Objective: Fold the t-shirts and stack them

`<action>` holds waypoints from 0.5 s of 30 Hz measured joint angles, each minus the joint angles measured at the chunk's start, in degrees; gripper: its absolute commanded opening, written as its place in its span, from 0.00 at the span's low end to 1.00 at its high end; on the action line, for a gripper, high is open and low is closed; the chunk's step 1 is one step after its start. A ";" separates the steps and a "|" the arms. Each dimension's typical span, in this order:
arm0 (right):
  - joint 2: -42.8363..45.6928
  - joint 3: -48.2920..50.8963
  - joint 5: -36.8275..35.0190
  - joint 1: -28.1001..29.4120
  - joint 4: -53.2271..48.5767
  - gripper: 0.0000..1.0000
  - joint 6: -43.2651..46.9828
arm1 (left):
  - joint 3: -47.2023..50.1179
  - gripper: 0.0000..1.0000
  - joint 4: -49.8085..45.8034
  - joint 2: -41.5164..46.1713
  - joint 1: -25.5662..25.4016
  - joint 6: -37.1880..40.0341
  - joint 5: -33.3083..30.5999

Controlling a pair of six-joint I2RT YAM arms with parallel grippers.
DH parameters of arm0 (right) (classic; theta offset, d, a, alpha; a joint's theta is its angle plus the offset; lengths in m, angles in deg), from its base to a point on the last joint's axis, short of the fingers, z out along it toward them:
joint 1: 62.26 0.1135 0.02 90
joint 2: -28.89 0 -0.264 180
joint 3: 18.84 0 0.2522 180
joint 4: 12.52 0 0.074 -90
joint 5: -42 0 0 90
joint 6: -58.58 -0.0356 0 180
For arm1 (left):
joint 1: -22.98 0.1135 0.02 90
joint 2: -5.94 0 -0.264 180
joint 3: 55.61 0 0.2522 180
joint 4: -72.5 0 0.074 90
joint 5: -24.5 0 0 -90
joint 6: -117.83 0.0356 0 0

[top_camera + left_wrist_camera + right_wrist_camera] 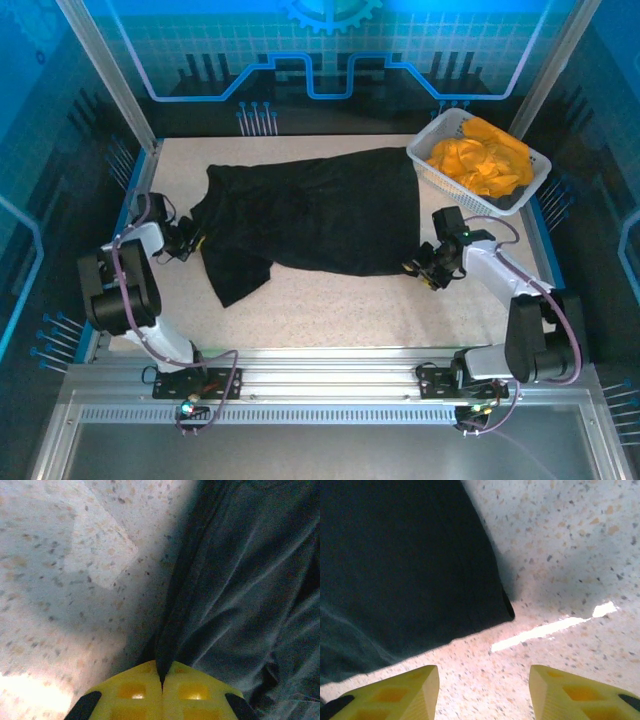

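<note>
Left gripper (161, 680) pinches black t-shirt (240, 580) edge | right gripper (484, 690) agape, shirt's corner at its 1 o'clock | I read long axis 9–3.

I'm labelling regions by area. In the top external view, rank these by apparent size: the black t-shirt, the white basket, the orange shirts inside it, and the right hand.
1. black t-shirt, spread across the table
2. white basket
3. orange shirts, heaped within the basket
4. right hand
</note>
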 measured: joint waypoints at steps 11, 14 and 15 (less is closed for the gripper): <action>-12.96 -9.66 -1.73 -0.94 1.95 0.41 -1.03 | -0.20 0.00 -6.38 7.82 4.68 0.09 -5.42; -15.67 -11.87 -1.51 -0.94 2.54 0.46 0.96 | -0.20 0.00 -7.69 8.68 5.03 0.09 -6.05; -16.04 -11.74 -1.31 -0.92 2.45 0.47 1.44 | -0.20 0.00 -7.98 8.92 5.16 0.09 -6.05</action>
